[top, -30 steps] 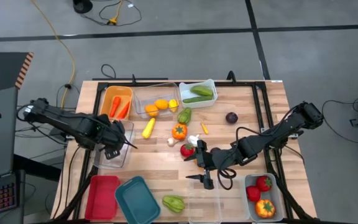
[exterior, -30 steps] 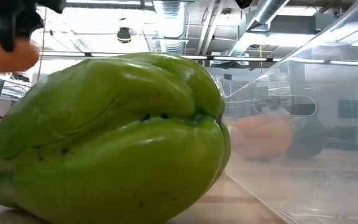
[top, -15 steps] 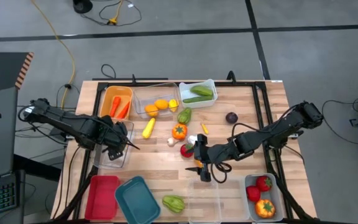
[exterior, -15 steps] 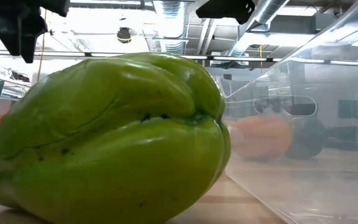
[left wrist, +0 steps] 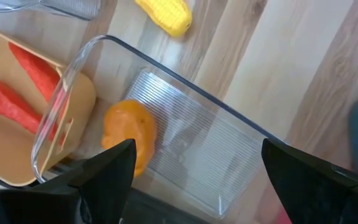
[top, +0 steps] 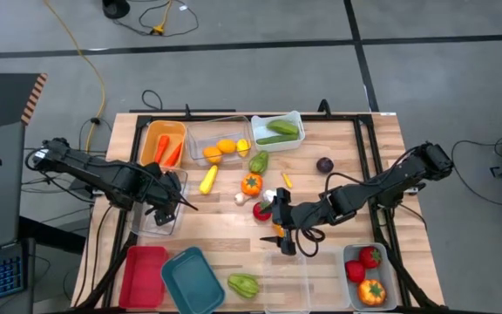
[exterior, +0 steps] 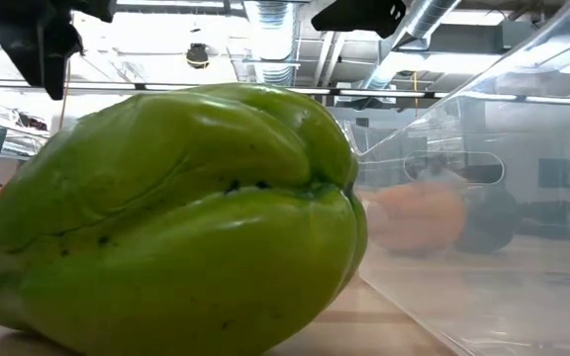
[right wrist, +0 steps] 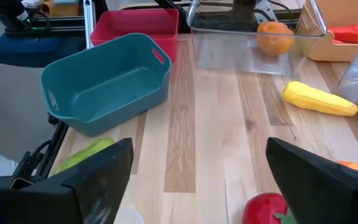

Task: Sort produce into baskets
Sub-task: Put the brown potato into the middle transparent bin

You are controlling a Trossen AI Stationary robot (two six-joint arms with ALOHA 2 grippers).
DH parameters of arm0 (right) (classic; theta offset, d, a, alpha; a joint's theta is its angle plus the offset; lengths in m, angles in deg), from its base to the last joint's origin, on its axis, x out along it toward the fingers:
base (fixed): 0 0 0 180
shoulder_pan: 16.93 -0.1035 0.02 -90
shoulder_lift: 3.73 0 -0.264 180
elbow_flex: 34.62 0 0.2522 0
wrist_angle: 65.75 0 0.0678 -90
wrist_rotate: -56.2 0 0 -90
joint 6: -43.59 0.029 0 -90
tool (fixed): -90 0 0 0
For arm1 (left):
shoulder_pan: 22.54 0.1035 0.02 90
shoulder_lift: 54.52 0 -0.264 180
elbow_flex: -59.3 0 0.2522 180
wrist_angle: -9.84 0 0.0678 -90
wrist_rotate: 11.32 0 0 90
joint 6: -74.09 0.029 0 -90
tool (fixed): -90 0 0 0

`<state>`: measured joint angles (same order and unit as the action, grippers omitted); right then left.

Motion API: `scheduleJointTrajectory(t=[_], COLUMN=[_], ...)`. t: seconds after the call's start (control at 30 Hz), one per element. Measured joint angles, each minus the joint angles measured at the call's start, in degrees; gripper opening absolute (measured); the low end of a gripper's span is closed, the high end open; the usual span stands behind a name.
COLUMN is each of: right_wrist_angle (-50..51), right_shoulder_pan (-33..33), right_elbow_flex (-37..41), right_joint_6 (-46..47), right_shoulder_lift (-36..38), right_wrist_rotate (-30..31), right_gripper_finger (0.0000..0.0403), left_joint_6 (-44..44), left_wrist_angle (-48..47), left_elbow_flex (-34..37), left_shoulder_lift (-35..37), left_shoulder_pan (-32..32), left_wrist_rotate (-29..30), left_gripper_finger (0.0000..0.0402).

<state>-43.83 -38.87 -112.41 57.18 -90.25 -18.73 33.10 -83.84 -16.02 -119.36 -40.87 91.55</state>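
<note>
My left gripper (top: 171, 207) is open and empty above a clear bin (top: 158, 212). An orange fruit (left wrist: 129, 132) lies on that bin's floor, below and between the fingers. My right gripper (top: 279, 239) is open and empty, high over the table's middle. It stands just on the near side of a red fruit (top: 262, 210), which also shows in the right wrist view (right wrist: 267, 209). Loose on the wood lie a yellow corn (top: 208, 179), a green pepper (top: 258, 161), an orange fruit (top: 251, 184), a garlic (top: 271, 195) and a dark purple fruit (top: 324, 165).
An orange bin (top: 149, 138) with carrots, a clear bin (top: 196, 139) with yellow fruit and a white bin (top: 296, 139) with cucumbers line the far edge. Along the near edge are a red bin (top: 144, 276), a teal bin (top: 192, 281), a green chayote (top: 243, 284), a clear bin (top: 288, 283) and a grey bin (top: 349, 262) with tomatoes.
The orange fruit that hung under my left gripper a second ago has fallen away from it and now lies in the clear bin. My right gripper has gone a little toward the far edge, closer to the red fruit.
</note>
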Motion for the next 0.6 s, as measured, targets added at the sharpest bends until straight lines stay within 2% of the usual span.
scheduleJointTrajectory(t=[0.23,0.37,0.5,0.6], right_wrist_angle=[0.56,3.80,14.39,23.70], right_shoulder_pan=[-0.44,0.80,3.34,4.68], right_elbow_flex=[0.00,0.00,-0.02,0.00], right_joint_6=[1.85,16.46,31.07,39.73], right_shoulder_lift=[0.00,0.36,0.76,0.40], right_wrist_rotate=[-0.08,-3.18,-7.01,-7.35], right_gripper_finger=[0.0366,0.0366,0.0366,0.0366], left_joint_6=[0.02,-0.17,0.01,0.02], left_wrist_angle=[-0.02,0.02,0.20,0.29], left_elbow_flex=[0.00,-0.02,-0.02,-0.02], left_shoulder_lift=[0.00,0.00,-0.01,0.00], left_shoulder_pan=[0.00,0.00,0.00,0.00], left_wrist_rotate=[0.70,1.05,1.40,2.43], left_gripper_finger=[0.0334,0.0334,0.0334,0.0334])
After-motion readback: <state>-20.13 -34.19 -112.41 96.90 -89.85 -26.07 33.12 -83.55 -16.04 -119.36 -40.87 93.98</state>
